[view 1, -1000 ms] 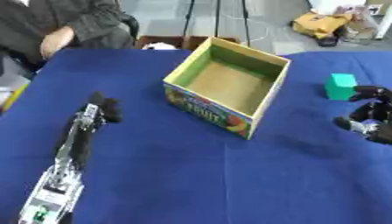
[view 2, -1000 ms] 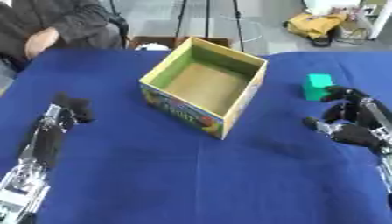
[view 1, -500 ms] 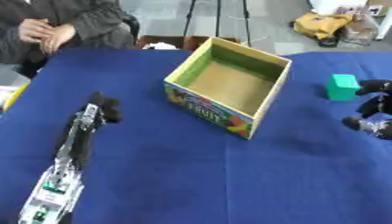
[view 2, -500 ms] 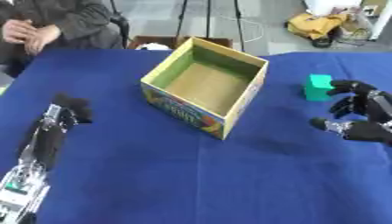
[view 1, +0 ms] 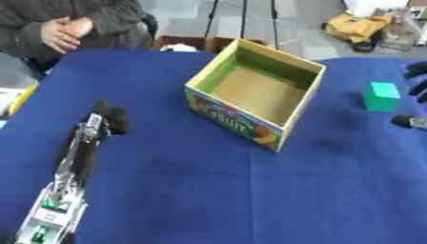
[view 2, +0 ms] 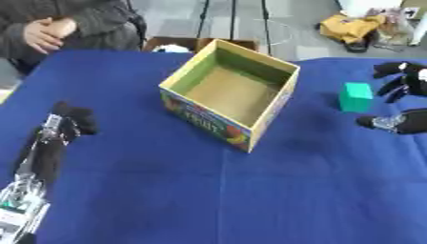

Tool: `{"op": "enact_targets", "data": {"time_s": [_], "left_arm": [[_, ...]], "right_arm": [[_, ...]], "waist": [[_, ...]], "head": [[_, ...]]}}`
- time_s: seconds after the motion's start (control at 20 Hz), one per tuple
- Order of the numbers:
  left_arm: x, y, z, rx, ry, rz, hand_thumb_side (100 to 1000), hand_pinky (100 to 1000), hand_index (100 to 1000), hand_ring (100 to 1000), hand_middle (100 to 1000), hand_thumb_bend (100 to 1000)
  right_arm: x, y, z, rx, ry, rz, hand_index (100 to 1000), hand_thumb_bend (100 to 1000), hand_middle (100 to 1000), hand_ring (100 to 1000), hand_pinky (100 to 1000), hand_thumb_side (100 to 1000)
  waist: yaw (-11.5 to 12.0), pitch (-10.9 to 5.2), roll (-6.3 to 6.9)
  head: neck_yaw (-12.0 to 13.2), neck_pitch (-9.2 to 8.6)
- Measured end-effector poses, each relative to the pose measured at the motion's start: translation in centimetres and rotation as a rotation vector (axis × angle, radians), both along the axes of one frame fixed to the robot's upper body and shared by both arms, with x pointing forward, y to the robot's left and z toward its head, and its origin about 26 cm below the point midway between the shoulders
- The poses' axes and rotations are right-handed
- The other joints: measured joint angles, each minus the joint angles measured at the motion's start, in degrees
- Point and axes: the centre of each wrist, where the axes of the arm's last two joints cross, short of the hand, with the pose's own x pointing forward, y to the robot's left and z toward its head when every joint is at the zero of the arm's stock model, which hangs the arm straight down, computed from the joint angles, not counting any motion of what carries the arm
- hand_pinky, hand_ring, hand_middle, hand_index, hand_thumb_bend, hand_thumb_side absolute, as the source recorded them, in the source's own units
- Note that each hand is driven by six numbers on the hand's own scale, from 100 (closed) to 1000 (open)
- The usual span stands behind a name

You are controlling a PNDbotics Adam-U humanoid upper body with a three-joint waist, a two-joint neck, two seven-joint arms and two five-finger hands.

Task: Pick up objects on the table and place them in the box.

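One small teal block (view 2: 357, 96) is sitting near the table's (view 2: 250, 200) right edge, untouched, beside the empty yellow-rimmed cardboard box (view 2: 231, 93). Compared with a second ago, the right hand (view 2: 400, 100) is spreading wider just beside it; the left hand (view 2: 73, 119) is hovering curled, idle.

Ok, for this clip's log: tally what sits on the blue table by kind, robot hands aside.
Green block: 1
Open cardboard box, nothing visible inside: 1
Total: 2

The right hand is beside the block with fingers spread, not touching it. The left hand hovers over the table's left side.
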Motion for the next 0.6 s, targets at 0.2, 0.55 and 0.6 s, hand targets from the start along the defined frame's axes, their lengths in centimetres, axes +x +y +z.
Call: {"op": "enact_targets", "data": {"time_s": [0.2, 0.55, 0.6], "left_arm": [[0.2, -0.3, 0.5, 0.004, -0.017, -0.017, 978, 680, 710, 579, 545, 436], [0.5, -0.8, 1.4, 0.012, -0.047, -0.047, 979, 681, 711, 579, 545, 439], [0.5, -0.8, 1.5, 0.012, -0.048, -0.049, 979, 681, 711, 579, 545, 439]], "right_arm": [[0.6, -1.3, 0.3, -0.077, -0.003, -0.039, 892, 542, 814, 738, 649, 157], [1.2, -4.0, -0.4, -0.152, 0.036, -0.159, 889, 493, 822, 785, 729, 136], [1.3, -4.3, -0.5, -0.159, 0.038, -0.175, 888, 493, 822, 786, 732, 136]], "waist": [[2.2, 0.93, -0.63], [5.8, 2.15, -1.64], [6.1, 2.26, -1.72]], "head": [[-1.3, -0.75], [-3.9, -1.99], [-4.2, -2.07]]}}
